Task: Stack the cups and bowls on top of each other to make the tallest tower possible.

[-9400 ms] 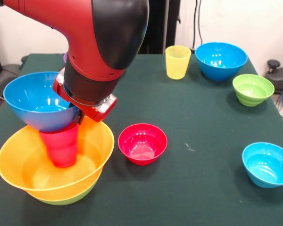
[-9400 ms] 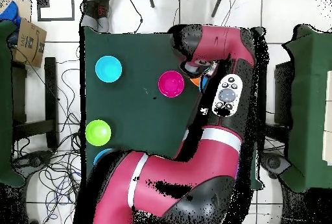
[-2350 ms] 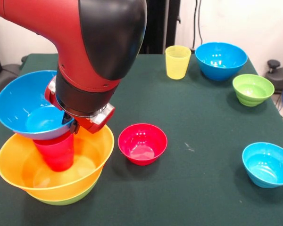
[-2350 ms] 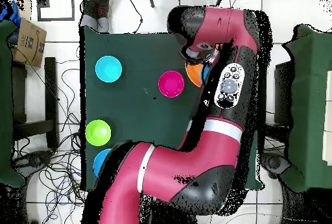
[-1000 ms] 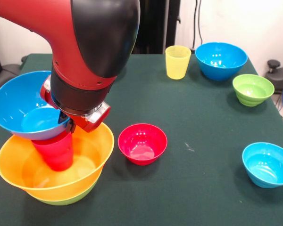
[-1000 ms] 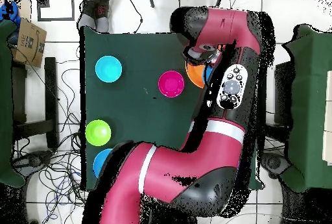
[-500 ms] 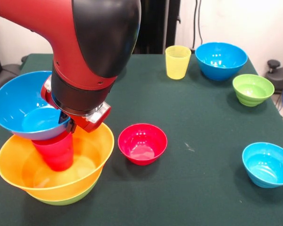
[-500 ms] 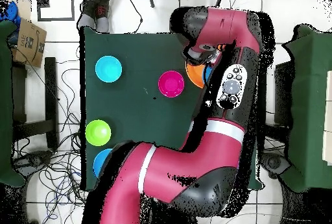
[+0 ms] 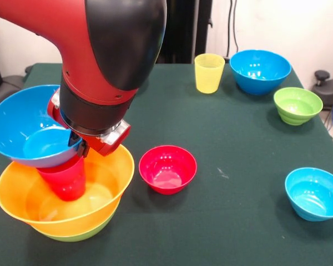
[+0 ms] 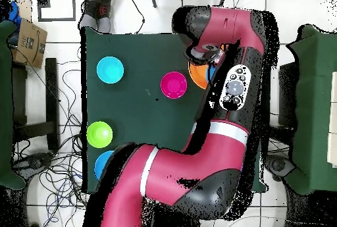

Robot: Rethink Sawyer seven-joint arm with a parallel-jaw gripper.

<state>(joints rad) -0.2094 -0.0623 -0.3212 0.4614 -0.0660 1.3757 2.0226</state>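
Note:
The tower stands at the front left: a large orange bowl (image 9: 114, 185) nested over a lime-green bowl (image 9: 77, 235), with a red cup (image 9: 64, 180) upright inside. A medium blue bowl (image 9: 25, 130) sits tilted on the cup's top, leaning left. My gripper (image 9: 79, 145) is at this bowl's right rim, shut on it, mostly hidden under the arm's wrist. A small red bowl (image 9: 167, 169) lies just right of the tower. In the overhead view the arm covers the tower, and only parts of the orange bowl (image 10: 195, 78) and the tilted blue bowl show.
A yellow cup (image 9: 209, 72) and a second medium blue bowl (image 9: 260, 71) stand at the far side. A ribbed green bowl (image 9: 297, 105) and a small blue bowl (image 9: 314, 194) stand along the right edge. The big arm hangs over the table's left part.
The blue bowl on the red cup has shifted a little to the left and tilted slightly with the gripper. The red cup has also shifted slightly left; the other pieces have not moved.

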